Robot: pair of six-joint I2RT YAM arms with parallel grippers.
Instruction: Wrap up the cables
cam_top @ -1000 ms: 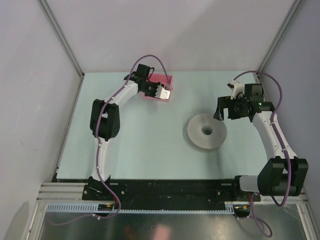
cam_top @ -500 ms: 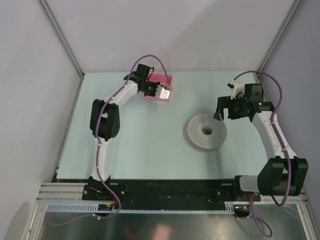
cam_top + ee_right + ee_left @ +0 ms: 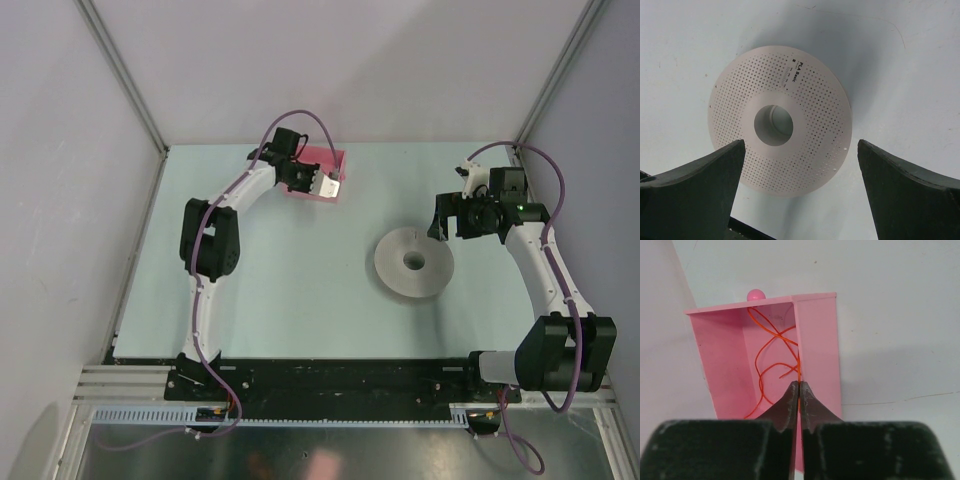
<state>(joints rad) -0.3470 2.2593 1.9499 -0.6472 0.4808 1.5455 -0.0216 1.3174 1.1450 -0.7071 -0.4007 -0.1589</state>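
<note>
The left gripper [image 3: 799,386] has its two fingers pressed tip to tip, and a strand of the thin orange wire [image 3: 799,372] is pinched between the tips. The tips sit inside the open pink box [image 3: 815,350], close against its right wall. The rest of the wire lies loose in the box, crossing over itself in a few slack loops that reach towards the far wall. A small pink ball [image 3: 756,294] shows just behind that far wall. The box rests on the pale table [image 3: 300,280], near its far edge.

The right gripper [image 3: 801,145] is spread wide and holds nothing. It hangs above a white perforated spool [image 3: 810,100], which lies flat on the table, well apart from the box on its right.
</note>
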